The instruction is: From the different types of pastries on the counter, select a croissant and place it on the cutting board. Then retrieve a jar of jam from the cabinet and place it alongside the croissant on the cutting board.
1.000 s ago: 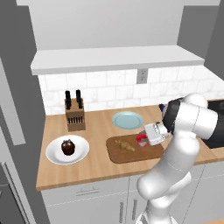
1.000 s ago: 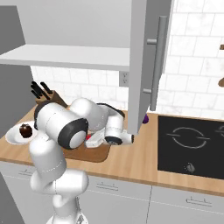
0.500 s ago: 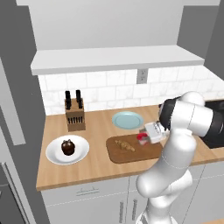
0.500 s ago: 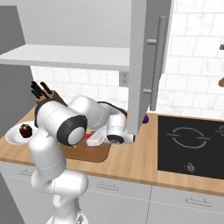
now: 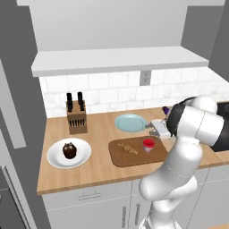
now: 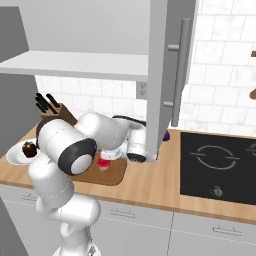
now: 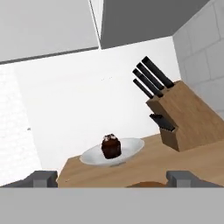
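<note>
Now arm folded low over counter (image 5: 94,134), tool (image 5: 154,130) spread wide, level, just beside jar of jam (image 5: 148,144)

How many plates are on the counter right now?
2: a white plate holding the cupcake at the left, and a light-blue plate behind the cutting board. The arm may hide others.

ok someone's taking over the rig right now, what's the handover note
Gripper: open, holding nothing, beside the cutting board, facing the cupcake.
Croissant: on the board, left part.
Jam jar: upright on the board, right of the croissant.
Cupcake sits on the white plate at the counter's left end.
Done: both items look placed on the board.
Left: likely only backing the arm away without knocking the jar.
</note>
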Robot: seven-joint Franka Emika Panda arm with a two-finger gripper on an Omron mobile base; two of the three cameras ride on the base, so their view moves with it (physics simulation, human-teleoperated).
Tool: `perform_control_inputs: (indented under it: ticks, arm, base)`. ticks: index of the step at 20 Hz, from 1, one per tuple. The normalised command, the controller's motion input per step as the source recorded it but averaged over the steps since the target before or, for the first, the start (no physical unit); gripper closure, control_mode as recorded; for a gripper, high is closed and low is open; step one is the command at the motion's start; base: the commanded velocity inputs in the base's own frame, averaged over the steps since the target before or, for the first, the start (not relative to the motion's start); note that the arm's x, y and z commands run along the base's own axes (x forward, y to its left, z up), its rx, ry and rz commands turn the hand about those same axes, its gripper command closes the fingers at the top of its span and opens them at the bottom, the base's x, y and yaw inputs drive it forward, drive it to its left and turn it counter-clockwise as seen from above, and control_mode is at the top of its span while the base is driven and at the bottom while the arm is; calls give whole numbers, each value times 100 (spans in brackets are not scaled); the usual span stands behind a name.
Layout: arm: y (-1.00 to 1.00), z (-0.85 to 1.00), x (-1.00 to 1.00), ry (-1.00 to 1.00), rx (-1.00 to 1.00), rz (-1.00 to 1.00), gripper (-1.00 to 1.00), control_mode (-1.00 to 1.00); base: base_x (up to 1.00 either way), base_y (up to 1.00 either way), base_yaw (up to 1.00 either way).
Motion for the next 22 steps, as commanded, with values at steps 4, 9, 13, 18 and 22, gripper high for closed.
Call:
perform_control_inputs:
  ticks: [4, 9, 13, 18, 22]
  arm:
    - [-96, 4, -86, -3, 21, 0, -100, -100]
    - [-100, 12, -100, -13, 18, 0, -100, -100]
    - [-84, 41, -100, -27, 13, 5, -100, -100]
    - [-56, 55, -100, -42, 11, 7, -100, -100]
    - [-3, 0, -39, -15, 5, 2, -100, -100]
  base:
    - [0, 0, 0]
    - [0, 0, 0]
    - [0, 0, 0]
    - [0, 0, 0]
    - [0, 0, 0]
